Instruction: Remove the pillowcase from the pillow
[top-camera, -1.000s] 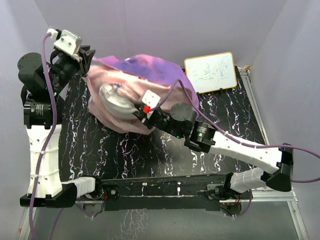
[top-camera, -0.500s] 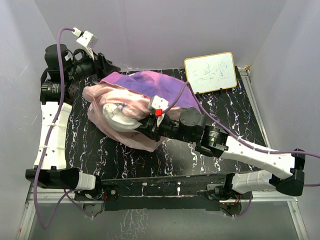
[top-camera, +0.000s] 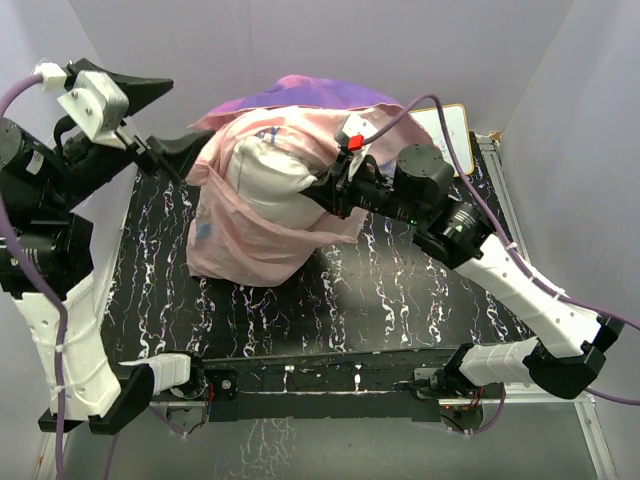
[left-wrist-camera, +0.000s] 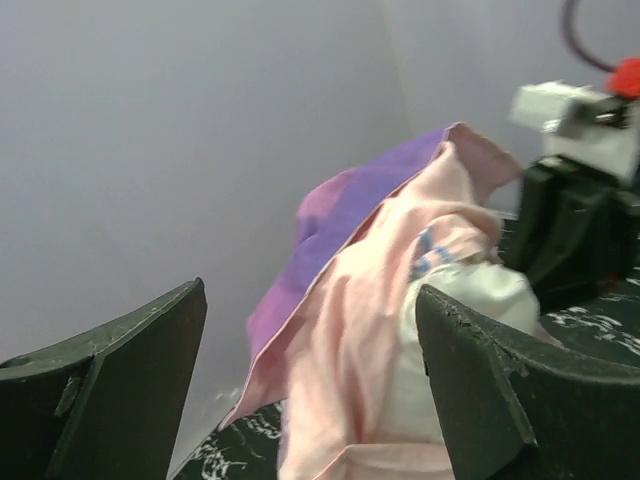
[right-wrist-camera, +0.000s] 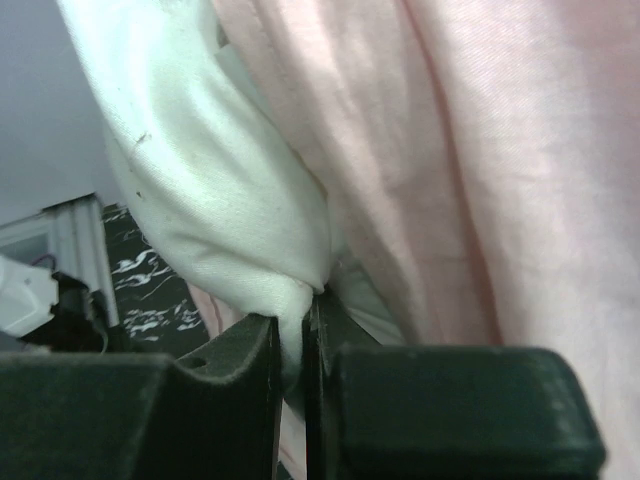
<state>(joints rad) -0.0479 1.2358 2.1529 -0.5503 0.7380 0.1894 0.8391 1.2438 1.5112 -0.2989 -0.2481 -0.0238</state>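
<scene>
Extraction step in hand, by judgement: pillow half out of its cover, separation not yet done.

Right gripper (right-wrist-camera: 300, 335) was clamped tight on a pinch of the white pillow (top-camera: 265, 180), fabric squeezed between the pads per right wrist view. It held that end raised above the table (top-camera: 400, 290), towards the far edge, left of centre.

Left gripper (top-camera: 160, 120) stood wide apart w/ nothing between the fingers. It hung near the far-left corner, just beside the pillowcase (top-camera: 250, 240) but apart from it.

Pillowcase was turned partly inside out: pale pink lining draped round the pillow and down onto the table, purple outer side bunched at the far edge. The pillow's white end and a blue-white tag showed at the opening. Rest of the pillow was hidden inside the cover.

Next move, est.: the left needs a fresh hold on loose pink cloth nr the opening, then a pull away from the right while the right keeps its pinch. Risk: a grab through the cloth into the pillow would drag both together.

Count: 1 pillow, 1 pillowcase, 2 grippers, 1 whiteboard (top-camera: 455, 115) at the far-right corner, partly hidden behind the right arm.
</scene>
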